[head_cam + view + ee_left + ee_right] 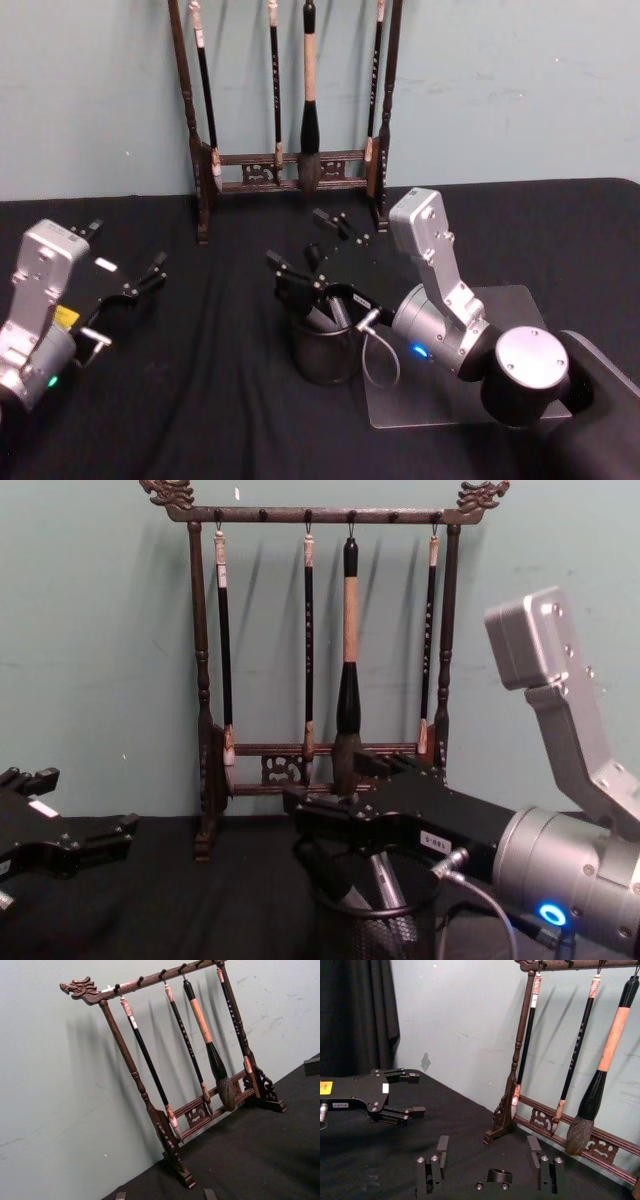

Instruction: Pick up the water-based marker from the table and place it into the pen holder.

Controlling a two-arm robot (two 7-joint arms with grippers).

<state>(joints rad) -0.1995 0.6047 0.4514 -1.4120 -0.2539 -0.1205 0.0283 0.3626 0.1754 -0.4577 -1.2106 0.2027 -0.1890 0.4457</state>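
Black-clothed table (200, 400), mesh pen holder (325, 355)

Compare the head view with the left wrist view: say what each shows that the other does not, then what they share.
Head view alone: the pen holder with pens standing in it, the right gripper open just above its rim, the left gripper open and apart at the left, and a grey plate on the table. Left wrist view alone: the carved dragon head ending the rack's top bar. Shared: the brush rack, its hanging brushes, the black cloth and the wall.
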